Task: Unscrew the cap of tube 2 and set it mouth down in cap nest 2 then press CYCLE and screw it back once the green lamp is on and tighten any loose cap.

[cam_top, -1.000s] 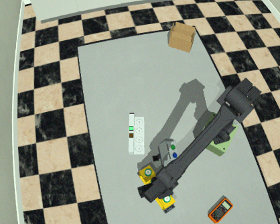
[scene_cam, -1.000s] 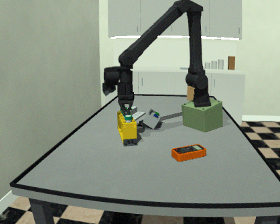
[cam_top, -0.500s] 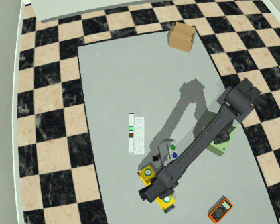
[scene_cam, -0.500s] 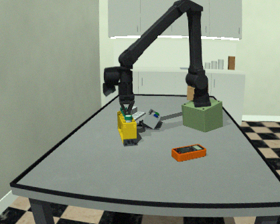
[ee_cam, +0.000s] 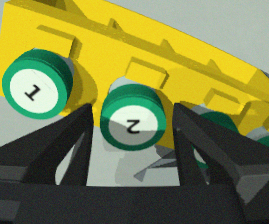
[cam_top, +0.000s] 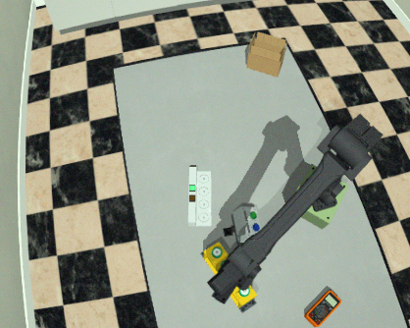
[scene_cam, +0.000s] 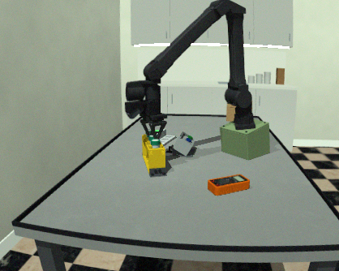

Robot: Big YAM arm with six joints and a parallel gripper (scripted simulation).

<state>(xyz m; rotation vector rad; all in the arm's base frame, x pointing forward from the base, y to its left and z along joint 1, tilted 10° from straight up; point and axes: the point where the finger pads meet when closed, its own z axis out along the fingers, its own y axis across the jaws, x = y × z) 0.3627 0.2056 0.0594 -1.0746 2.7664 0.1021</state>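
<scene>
I have the gripper (ee_cam: pixel 133 129) parted, its fingers standing either side of the green cap numbered 2 (ee_cam: pixel 132 117) with a gap on both sides, the cap sitting on its tube in the yellow rack (ee_cam: pixel 185 56), beside cap 1 (ee_cam: pixel 36 84).

The arm reaches out from its base and bends down at the wrist. The gripper (ee_cam: pixel 130 123) points downward, its dark fingers parted and standing free on either side, gripping nothing.
</scene>
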